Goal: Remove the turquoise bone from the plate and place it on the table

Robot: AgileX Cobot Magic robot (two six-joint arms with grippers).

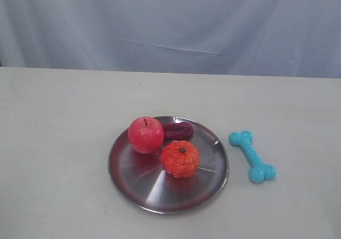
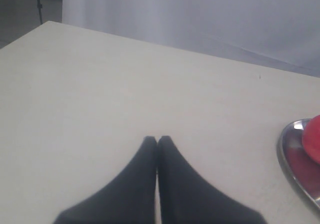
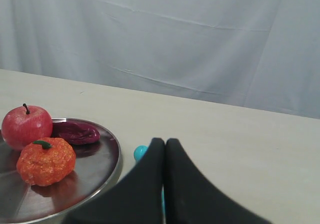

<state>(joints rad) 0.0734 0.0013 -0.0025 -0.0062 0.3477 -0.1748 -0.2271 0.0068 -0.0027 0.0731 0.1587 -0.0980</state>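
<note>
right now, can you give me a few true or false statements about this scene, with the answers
1. The turquoise bone lies on the plate. False: it lies on the table, beside the plate and apart from it.
2. The red apple sits on the plate. True.
3. The right gripper is shut. True.
4. The left gripper holds the tangerine. False: it is shut on nothing, and the tangerine sits on the plate.
</note>
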